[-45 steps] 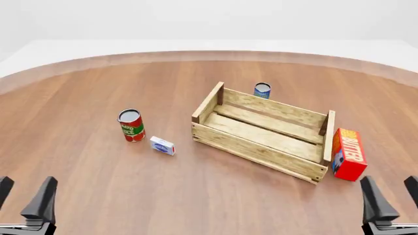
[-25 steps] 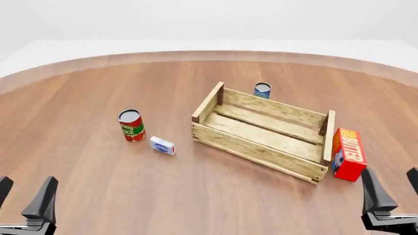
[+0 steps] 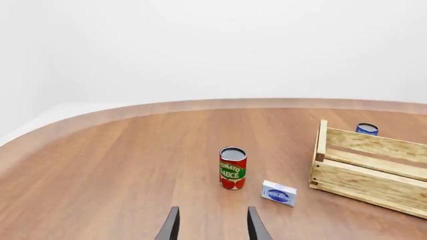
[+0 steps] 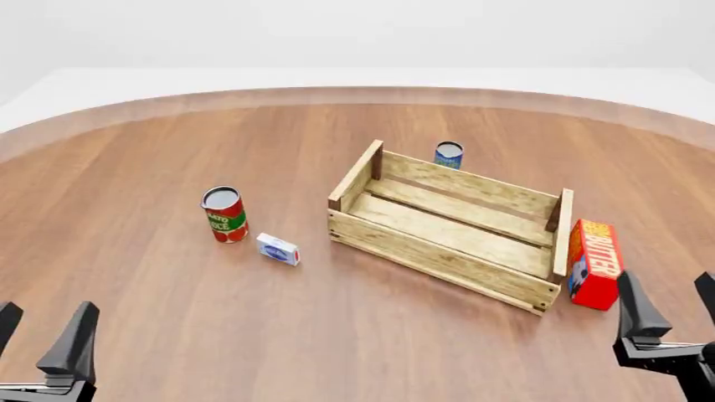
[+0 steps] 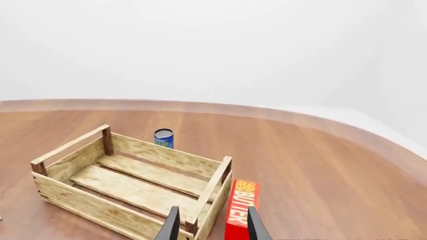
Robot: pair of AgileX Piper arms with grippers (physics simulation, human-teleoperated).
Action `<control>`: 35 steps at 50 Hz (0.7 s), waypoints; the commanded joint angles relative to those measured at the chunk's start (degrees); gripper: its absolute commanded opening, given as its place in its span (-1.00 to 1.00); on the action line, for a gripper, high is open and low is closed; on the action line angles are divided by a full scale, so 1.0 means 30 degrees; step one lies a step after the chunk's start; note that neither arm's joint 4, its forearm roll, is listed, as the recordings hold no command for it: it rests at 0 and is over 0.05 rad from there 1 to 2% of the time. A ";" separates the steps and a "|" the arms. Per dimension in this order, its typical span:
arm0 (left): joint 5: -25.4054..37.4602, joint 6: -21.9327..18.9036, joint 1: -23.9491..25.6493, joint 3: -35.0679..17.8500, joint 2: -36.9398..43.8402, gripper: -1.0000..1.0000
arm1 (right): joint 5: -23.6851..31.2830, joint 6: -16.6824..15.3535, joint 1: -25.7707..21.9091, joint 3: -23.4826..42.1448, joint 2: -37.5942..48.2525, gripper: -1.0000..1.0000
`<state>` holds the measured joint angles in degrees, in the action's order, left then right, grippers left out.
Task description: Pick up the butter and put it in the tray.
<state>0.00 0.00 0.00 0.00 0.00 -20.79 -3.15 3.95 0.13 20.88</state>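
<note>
The butter [image 4: 594, 263] is a red carton with white lettering, standing on the table against the right end of the tray [image 4: 447, 223], a big open crate of pale wooden slats. In the right wrist view the butter [image 5: 238, 212] sits just beyond my fingertips, beside the tray [image 5: 130, 187]. My right gripper [image 4: 671, 306] is open at the lower right, a little nearer than the butter and apart from it. Open as well, my left gripper [image 4: 40, 331] holds nothing at the lower left. In the left wrist view the tray [image 3: 367, 167] is cut off at the right edge.
A red tomato sauce can [image 4: 224, 214] and a small white-blue box [image 4: 277, 249] stand left of the tray. A blue can [image 4: 448, 154] sits behind the tray's far wall. The round wooden table ends in a curved far edge [image 4: 357, 94].
My right gripper has risen and moved forward toward the butter. The left gripper and all objects have stayed put.
</note>
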 commanded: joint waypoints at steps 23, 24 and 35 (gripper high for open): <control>0.0000 0.0000 0.0000 0.0000 0.0000 1.00 | -0.4562 0.0180 0.1186 -0.0041 0.5507 1.00; 0.0000 0.0000 0.0000 0.0000 0.0000 1.00 | -0.4741 0.0196 0.1207 -0.0041 0.5729 1.00; 0.0000 0.0000 0.0000 0.0000 0.0000 1.00 | -0.6270 -0.0026 0.1452 -0.0043 0.7626 1.00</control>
<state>0.00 0.00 0.00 0.00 0.00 -36.04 -2.97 7.55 0.01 39.32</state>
